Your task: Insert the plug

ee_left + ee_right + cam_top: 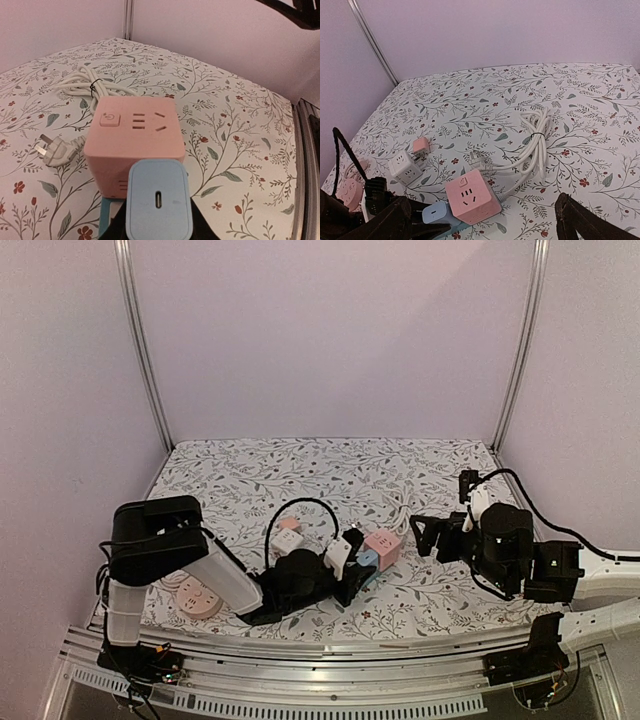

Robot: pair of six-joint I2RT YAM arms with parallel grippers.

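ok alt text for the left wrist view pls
The left gripper holds a blue charger plug at the near face of a pink cube socket on a floral tablecloth. A white plug lies left of the cube, its bundled white cable behind.

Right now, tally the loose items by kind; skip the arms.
Cube sockets: 2, pink cube, white cube
Chargers: 2, blue charger, pink charger
Round socket: 1
Cord with plug: 1
Total: 6
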